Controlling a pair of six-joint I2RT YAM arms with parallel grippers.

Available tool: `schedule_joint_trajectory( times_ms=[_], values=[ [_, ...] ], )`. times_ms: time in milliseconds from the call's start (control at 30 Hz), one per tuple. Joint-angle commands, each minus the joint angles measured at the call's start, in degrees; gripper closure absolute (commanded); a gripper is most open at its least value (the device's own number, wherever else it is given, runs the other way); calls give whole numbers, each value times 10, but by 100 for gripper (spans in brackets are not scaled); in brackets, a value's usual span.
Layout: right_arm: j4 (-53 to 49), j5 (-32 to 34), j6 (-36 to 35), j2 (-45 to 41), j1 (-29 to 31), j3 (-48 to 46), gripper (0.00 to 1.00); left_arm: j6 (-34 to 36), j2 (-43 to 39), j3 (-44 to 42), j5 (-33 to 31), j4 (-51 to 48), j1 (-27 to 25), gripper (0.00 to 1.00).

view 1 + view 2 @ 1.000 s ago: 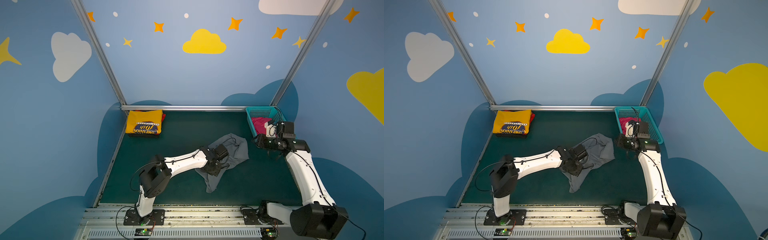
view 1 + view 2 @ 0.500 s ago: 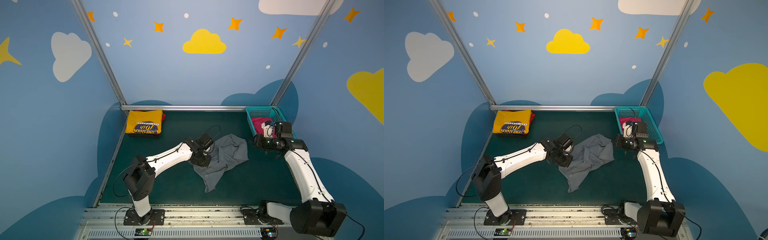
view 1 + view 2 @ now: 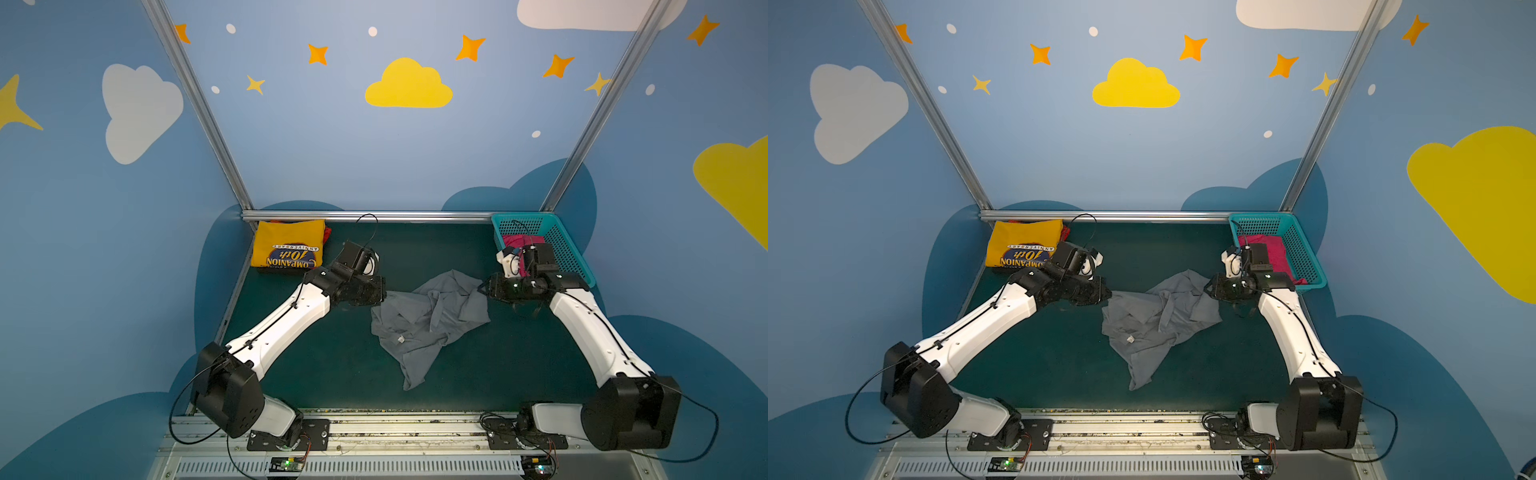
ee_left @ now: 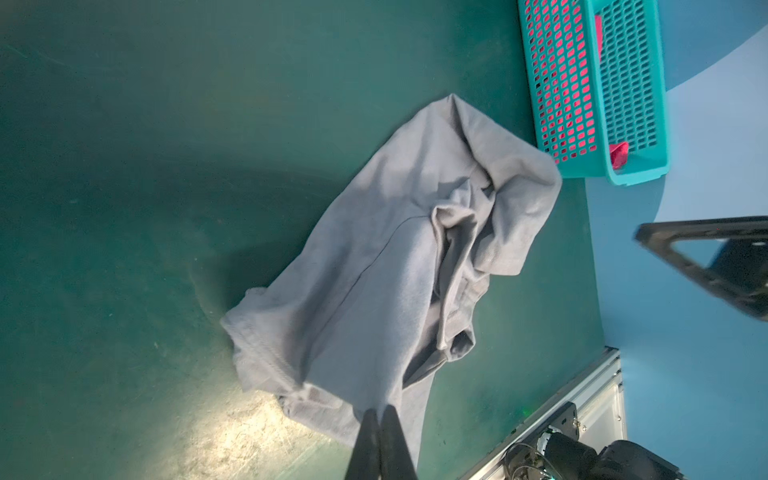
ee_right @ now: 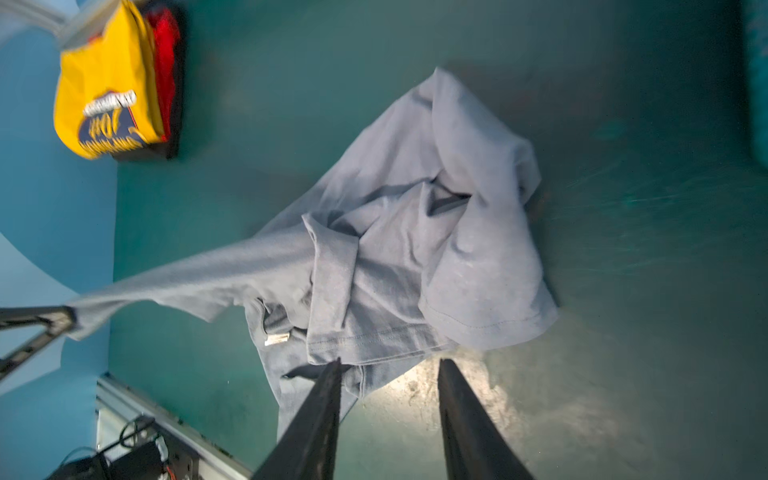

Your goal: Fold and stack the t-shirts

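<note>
Blurred in right wrist view: yellow tee (image 5: 106, 83), print unreadable. Mostly hidden beneath it: red cloth (image 5: 164, 70). Half hidden behind right arm (image 3: 582, 316) in both top views: pink tee (image 3: 517, 241). Cut off at frame edge: left gripper (image 4: 380, 410), clamped on grey tee (image 4: 374, 270).

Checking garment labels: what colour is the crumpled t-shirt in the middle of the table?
The crumpled t-shirt is plain slate grey; clearest in the right wrist view.

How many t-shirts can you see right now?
3: grey t-shirt crumpled mid-table, yellow t-shirt folded at the far-left corner, pink t-shirt in the teal basket. Red cloth under the yellow one may be more, hidden.
</note>
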Motion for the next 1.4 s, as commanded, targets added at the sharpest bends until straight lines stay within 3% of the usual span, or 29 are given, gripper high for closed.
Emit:
schedule_joint_trajectory(
  times_ms=[0, 267, 600, 800, 1000, 1067, 1333, 1367],
  values=[
    [5, 7, 2, 36, 51, 4, 59, -3, 6, -4, 8, -12, 15, 95],
    [-6, 60, 19, 106, 177, 1, 59, -15, 20, -19, 20, 5, 46, 95],
    [-21, 260, 60, 168, 350, 33, 43, -21, 28, -28, 23, 18, 61, 95],
    [-90, 399, 93, 253, 408, 97, 42, -21, 20, -38, 26, 22, 65, 95],
    [-131, 476, 113, 293, 439, 130, 42, -20, 9, -47, 24, 23, 70, 95],
    [-132, 480, 116, 296, 440, 131, 48, -19, 6, -48, 24, 23, 71, 95],
    [-136, 479, 118, 271, 441, 123, 99, -19, 1, -53, 23, 22, 73, 95],
    [-139, 480, 117, 264, 441, 122, 100, -19, 1, -52, 22, 22, 74, 95]
  ],
)
